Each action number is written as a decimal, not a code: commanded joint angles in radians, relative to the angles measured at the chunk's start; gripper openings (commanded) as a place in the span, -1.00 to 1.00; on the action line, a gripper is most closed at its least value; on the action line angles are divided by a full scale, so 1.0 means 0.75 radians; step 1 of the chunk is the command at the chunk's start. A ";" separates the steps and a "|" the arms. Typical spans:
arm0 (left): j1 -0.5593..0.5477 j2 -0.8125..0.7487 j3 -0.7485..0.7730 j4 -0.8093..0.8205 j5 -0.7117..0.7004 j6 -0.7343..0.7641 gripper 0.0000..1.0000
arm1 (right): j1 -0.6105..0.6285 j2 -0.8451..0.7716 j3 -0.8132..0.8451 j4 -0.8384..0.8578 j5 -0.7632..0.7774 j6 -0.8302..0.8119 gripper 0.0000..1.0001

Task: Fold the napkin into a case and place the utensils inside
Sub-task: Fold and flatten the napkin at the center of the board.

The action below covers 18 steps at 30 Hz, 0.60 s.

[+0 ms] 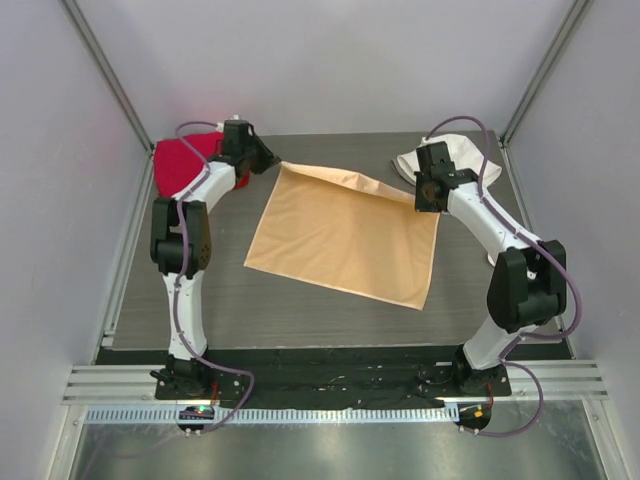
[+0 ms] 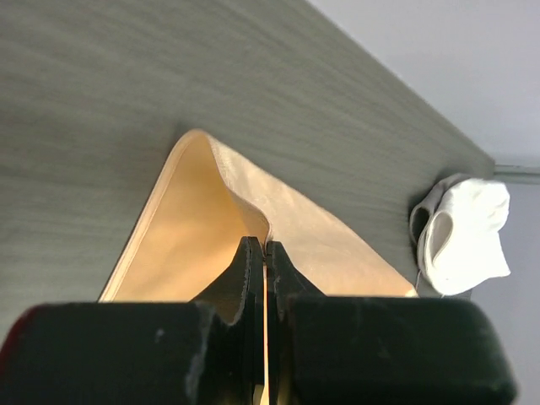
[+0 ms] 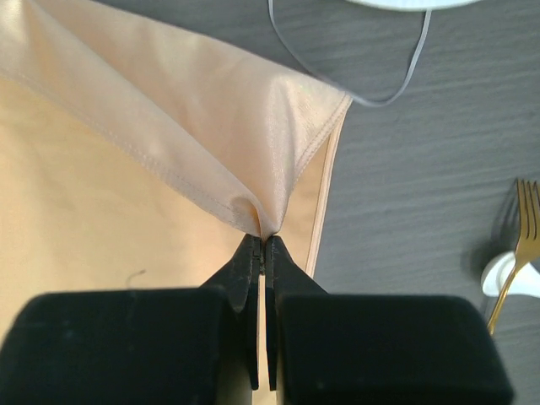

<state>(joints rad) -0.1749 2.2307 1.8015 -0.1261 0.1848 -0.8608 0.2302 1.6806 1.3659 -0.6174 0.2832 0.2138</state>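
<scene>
At the far left of the dark table [image 1: 300,310] a red cloth [image 1: 178,162] lies bunched, partly behind the left arm. The left gripper [image 2: 264,246] sits just to its right, over the napkin's far left corner. In the left wrist view its two black fingers [image 2: 246,270] are pressed together, with a thin edge of the peach satin pinched between them and the corner pulled up into a small peak. The napkin [image 1: 345,235] is spread open as a single sheet in the middle of the table, between the two arms. Its near part lies flat, while its far edge is raised off the surface and curls over in a shallow fold from one gripper to the other. It is not yet folded into a case. The right gripper [image 3: 263,242] is at the far right corner, jaws likewise closed tight on the cloth, which gathers into a pucker at the fingertips and shows its hemmed edge. Beyond that gripper, in the far right corner of the table, rests a white hat [image 1: 462,152], and its thin grey cord [image 3: 384,89] trails on the table just beside the napkin's corner. Further right, apart from the napkin, a gold fork [image 3: 521,236] lies on the table with its handle crossing a small white spoon-like piece [image 3: 499,272].
</scene>
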 commanded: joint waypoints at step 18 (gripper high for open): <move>0.043 -0.485 -0.448 -0.513 0.077 0.221 -1.00 | 0.039 -0.335 -0.332 -0.430 -0.157 0.240 -0.98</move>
<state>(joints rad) -0.1490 1.9686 1.5265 -0.4980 0.2108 -0.7197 0.2554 1.4731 1.1488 -0.8818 0.1852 0.3408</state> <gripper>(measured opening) 0.020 0.030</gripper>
